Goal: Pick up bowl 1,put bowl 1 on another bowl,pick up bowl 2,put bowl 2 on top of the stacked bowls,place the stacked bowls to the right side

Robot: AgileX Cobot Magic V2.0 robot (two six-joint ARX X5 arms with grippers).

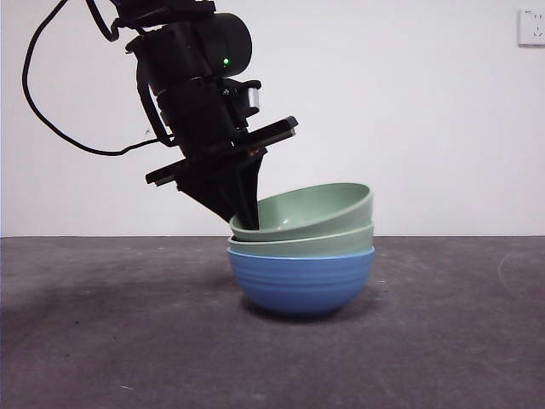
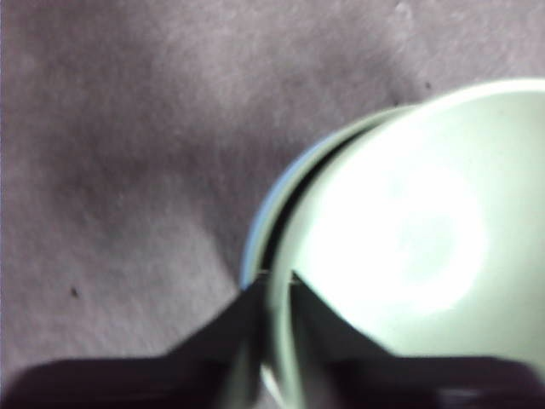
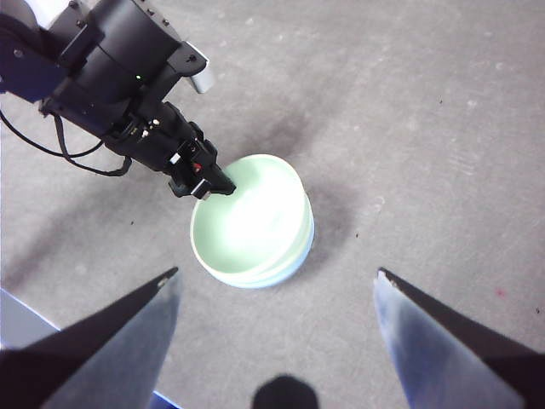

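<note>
Three bowls are nested at the table's middle. The blue bowl (image 1: pixel 302 281) stands at the bottom with a pale green bowl (image 1: pixel 311 244) seated in it. The top green bowl (image 1: pixel 311 207) lies tilted in that one, its far-side rim raised. My left gripper (image 1: pixel 245 217) comes down from the upper left and is shut on the top bowl's near-side rim. The left wrist view shows its jaws (image 2: pixel 274 277) pinching the green rim (image 2: pixel 409 247), with the blue rim (image 2: pixel 258 234) just outside. My right gripper (image 3: pixel 278 272) hangs open high above the stack (image 3: pixel 251 226), holding nothing.
Grey matte table surface (image 1: pixel 102 341) surrounds the stack, with a white wall behind it. A wall socket (image 1: pixel 531 27) sits at the upper right. The left arm's black cable (image 1: pixel 38 94) loops at the upper left.
</note>
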